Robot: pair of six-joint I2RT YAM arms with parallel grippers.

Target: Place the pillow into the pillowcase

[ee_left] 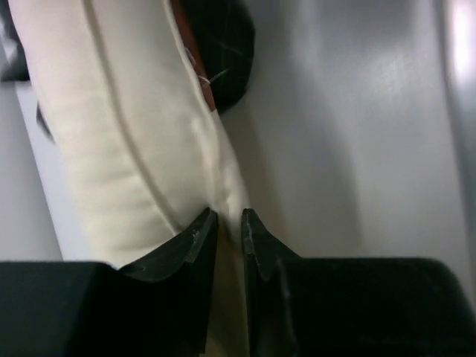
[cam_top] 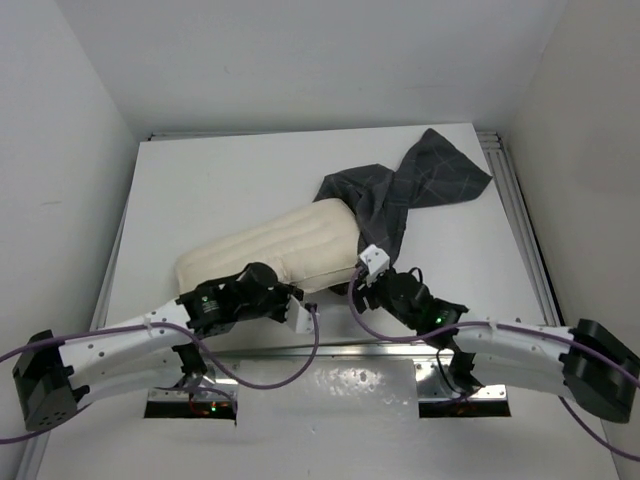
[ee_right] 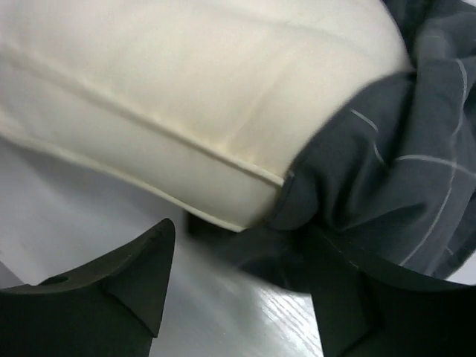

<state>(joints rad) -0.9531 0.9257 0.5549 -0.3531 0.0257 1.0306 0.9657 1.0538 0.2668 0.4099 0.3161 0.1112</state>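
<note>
The cream pillow [cam_top: 275, 247] lies slantwise in the middle of the table, its far right end inside the dark grey checked pillowcase [cam_top: 415, 185], which trails off to the back right. My left gripper [cam_top: 300, 297] is shut on the pillow's near edge; in the left wrist view its jaws [ee_left: 228, 223] pinch a fold of the pillow [ee_left: 126, 134]. My right gripper [cam_top: 360, 285] is open at the pillowcase's near opening; in the right wrist view it [ee_right: 242, 260] hovers well above the table before the pillow [ee_right: 186, 89] and the pillowcase hem [ee_right: 372, 186].
The white table [cam_top: 210, 180] has a metal rail [cam_top: 515, 210] along its right edge and white walls on three sides. A metal strip [cam_top: 330, 350] runs along the near edge by the arm bases.
</note>
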